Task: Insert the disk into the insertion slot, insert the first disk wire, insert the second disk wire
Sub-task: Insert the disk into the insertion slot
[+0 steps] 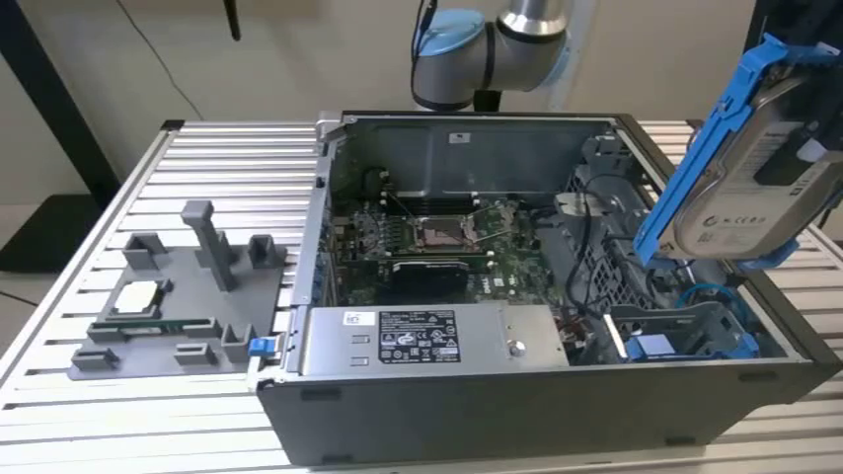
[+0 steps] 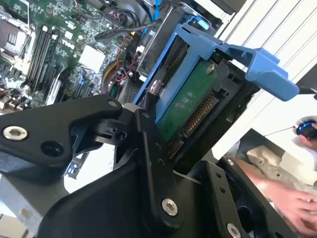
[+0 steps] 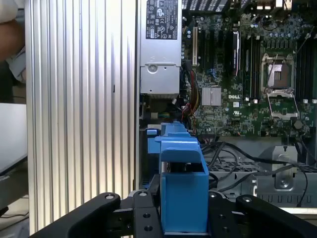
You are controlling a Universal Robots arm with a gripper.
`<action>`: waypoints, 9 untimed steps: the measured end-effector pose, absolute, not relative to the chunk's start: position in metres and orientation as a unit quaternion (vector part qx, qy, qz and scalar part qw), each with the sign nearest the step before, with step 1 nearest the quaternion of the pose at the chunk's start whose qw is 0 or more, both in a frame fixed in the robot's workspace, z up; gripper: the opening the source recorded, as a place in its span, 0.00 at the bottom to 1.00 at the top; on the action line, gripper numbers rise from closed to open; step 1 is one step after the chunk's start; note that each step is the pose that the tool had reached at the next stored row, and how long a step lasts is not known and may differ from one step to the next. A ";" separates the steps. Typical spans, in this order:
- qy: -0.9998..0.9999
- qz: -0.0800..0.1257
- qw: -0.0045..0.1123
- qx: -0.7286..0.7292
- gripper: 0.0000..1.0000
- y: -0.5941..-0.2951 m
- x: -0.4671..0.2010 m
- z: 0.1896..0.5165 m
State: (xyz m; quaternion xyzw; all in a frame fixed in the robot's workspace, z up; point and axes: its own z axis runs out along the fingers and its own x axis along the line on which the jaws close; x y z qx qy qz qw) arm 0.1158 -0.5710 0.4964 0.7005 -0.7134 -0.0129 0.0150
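The disk (image 1: 748,173), a silver-grey drive with a white label in a bright blue carrier frame, hangs tilted on edge above the right end of the open computer case. My gripper (image 1: 806,156) is shut on it from the exterior view's right. In the second wrist view the black fingers (image 2: 147,130) clamp the disk (image 2: 190,101), whose green circuit board faces the camera. In the first wrist view the blue carrier edge (image 3: 182,178) stands between the gripper's black links. The insertion slot (image 1: 678,331), a grey metal bay with blue tabs, lies below the disk in the case's near right corner.
A grey power-supply box (image 1: 435,341) sits beside the bay, with the motherboard and its square processor socket (image 1: 441,233) further in. A blue cable (image 1: 702,292) loops near the bay. A grey fixture (image 1: 185,296) with small parts stands on the slatted table (image 1: 211,168). A person's hand (image 2: 292,198) is nearby.
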 end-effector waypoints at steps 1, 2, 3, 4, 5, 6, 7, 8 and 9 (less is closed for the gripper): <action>-0.713 -0.013 0.015 0.700 0.00 -0.571 0.116 0.496; -0.713 -0.013 0.015 0.700 0.00 -0.571 0.116 0.496; -0.713 -0.013 0.015 0.701 0.00 -0.571 0.116 0.495; -0.713 -0.013 0.015 0.701 0.00 -0.571 0.116 0.495; -0.713 -0.013 0.015 0.701 0.00 -0.572 0.116 0.494; -0.713 -0.013 0.015 0.700 0.00 -0.572 0.116 0.494; -0.713 -0.013 0.015 0.700 0.00 -0.572 0.116 0.493; -0.713 -0.013 0.015 0.701 0.00 -0.572 0.117 0.492; -0.713 -0.013 0.015 0.701 0.00 -0.572 0.117 0.492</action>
